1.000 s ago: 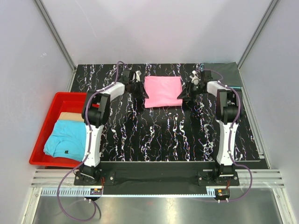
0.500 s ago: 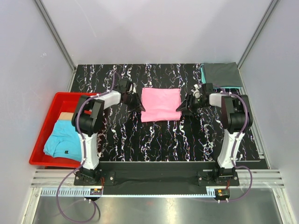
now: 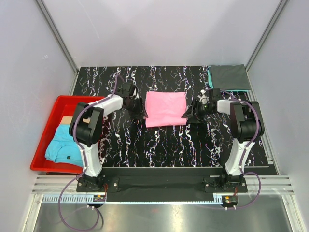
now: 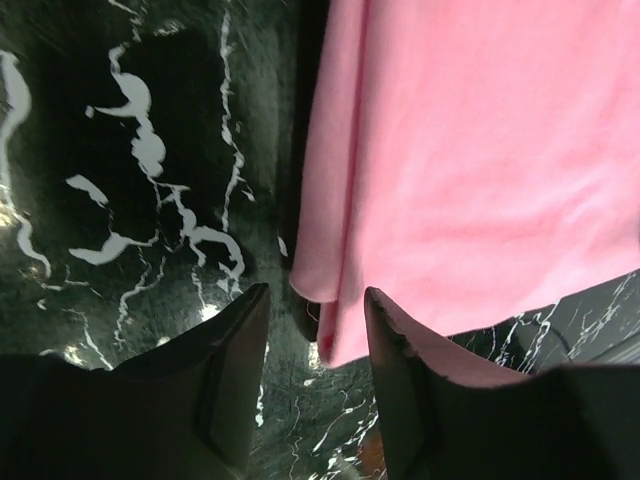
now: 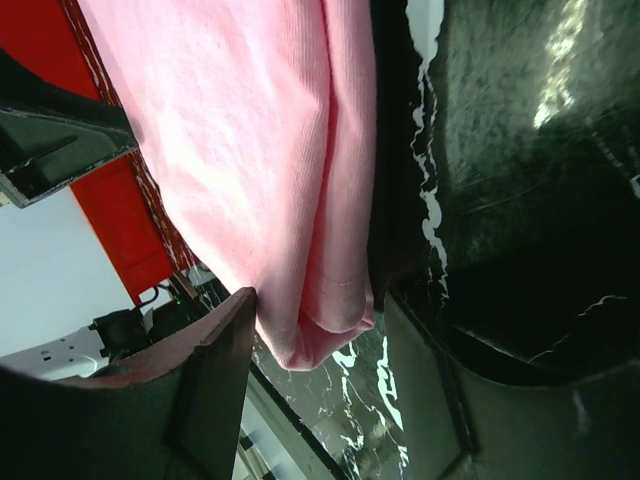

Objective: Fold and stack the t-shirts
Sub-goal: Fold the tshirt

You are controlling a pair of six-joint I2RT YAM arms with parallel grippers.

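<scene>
Pink t-shirt (image 3: pixel 166 108), light blue t-shirt (image 3: pixel 62 145) partly hidden

The left arm (image 3: pixel 91 154) and right arm (image 3: pixel 236 150) are showing white shells between black joints, purple cables (image 3: pixel 60 200) are trailing from each (in loose loops), and the fingers (image 4: pixel 228 375) are looking matte black.

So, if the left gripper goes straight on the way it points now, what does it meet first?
The folded bright pink cloth t-shirt. The left gripper points at its side edge, and one corner lies between the open jaws. Contact seems immediate.
</scene>
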